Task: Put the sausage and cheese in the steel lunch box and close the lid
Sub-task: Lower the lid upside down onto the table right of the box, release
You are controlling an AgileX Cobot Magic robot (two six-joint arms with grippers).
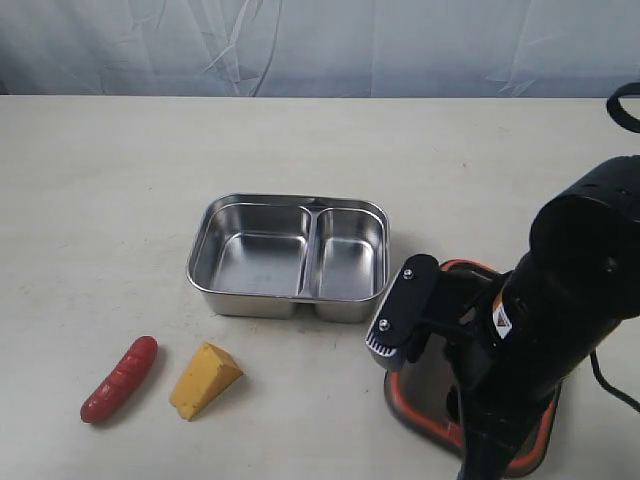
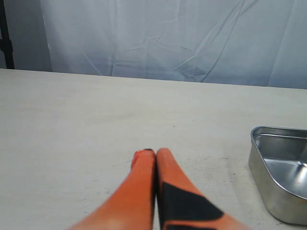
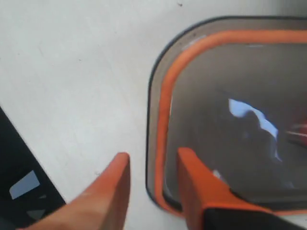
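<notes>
Lid (image 1: 415, 402) lies seal-side down, nearest us on the right, with the right gripper (image 3: 153, 154) fingers apart astride its orange rim. Steel lunch box (image 1: 260, 303) sits uncovered mid-worktop (image 1: 100, 200). Sausage (image 1: 120, 379) and cheese (image 1: 205, 380) lie just beside each other, front left. Left gripper (image 2: 153, 152) fingers are pressed together. Pale wrinkled cloth backdrop (image 1: 300, 45) behind.

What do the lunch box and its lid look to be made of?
The steel lunch box: polished metal, probably stainless steel, given its mirror-like reflections. The lid: seemingly dark translucent plastic, glossy with a bright highlight; its orange seal looks rubbery, unconfirmed.
</notes>
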